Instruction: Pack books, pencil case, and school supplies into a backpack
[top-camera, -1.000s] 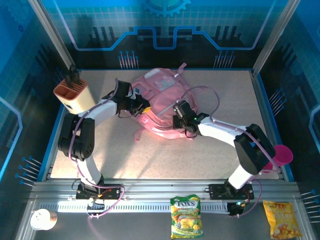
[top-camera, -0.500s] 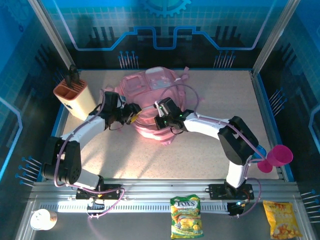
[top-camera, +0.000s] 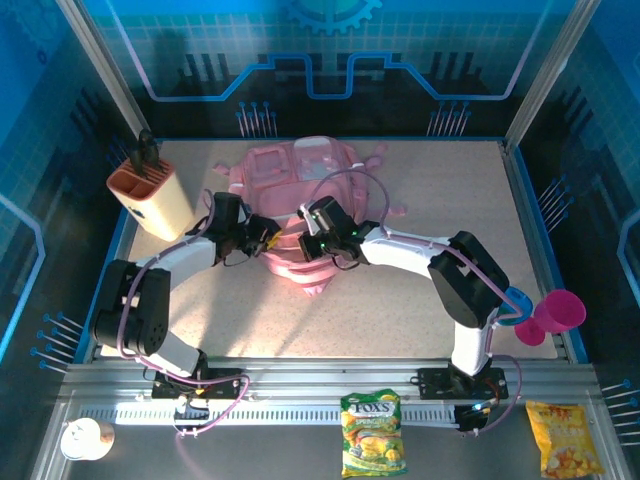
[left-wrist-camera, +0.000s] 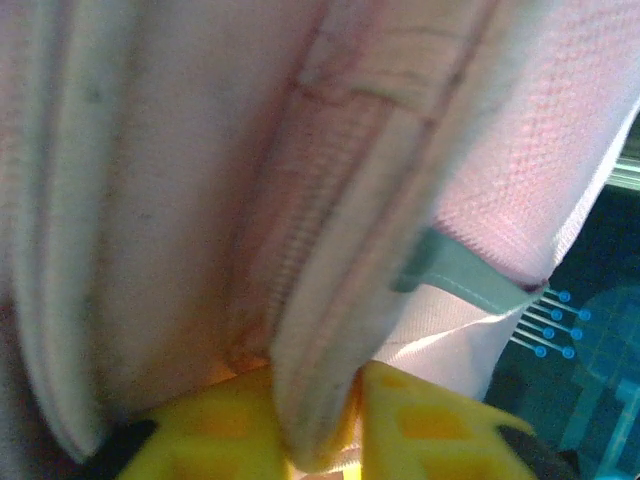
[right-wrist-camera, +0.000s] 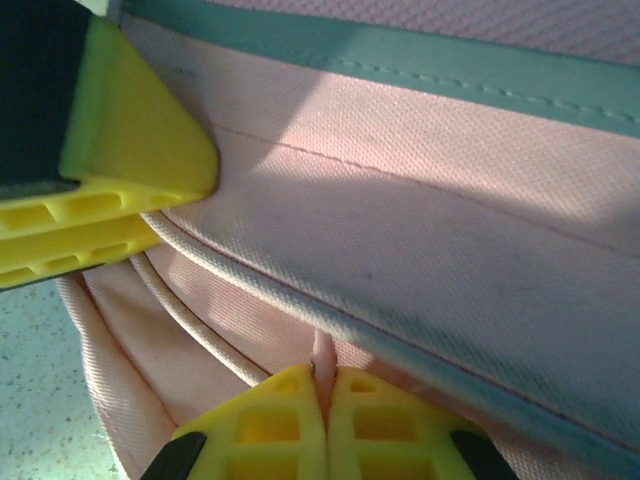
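Lying toward the far middle of the table (top-camera: 450, 200), the backpack (top-camera: 300, 175) is slumped and pink, its near end bunched up between the two arms. What has hold of it? (Ana)

Both arms. The left gripper (left-wrist-camera: 320, 425) is clamped on a thick fold of fabric beside a zip line. The right gripper (right-wrist-camera: 322, 420) is pinched tight on a thin sliver of pink cloth at a seam. From above they sit close together at the bag's near end. (Ben)

What worries you? (Ana)

The right one's bite is slim. If the arms pull apart to spread the bag, I judge that sliver could slide out and the cloth flop back. With an uneven pull, the soft bag may drag over the table rather than open. A pink strap end (top-camera: 392, 210) lies beside the right arm and could snag. (Ben)

Anything packed yet? (Ana)

I cannot tell; the fabric hides the inside. (Ben)

And around it? (Ana)

The tabletop is speckled beige, flat and matt. A beige holder (top-camera: 150, 195) with an orange top stands at the far left, near the left arm's sweep. A pink cup (top-camera: 562, 312) sits at the right edge. Two snack packets (top-camera: 372, 432) lie on the metal rail in front. Blue patterned panels wall the cell in. (Ben)
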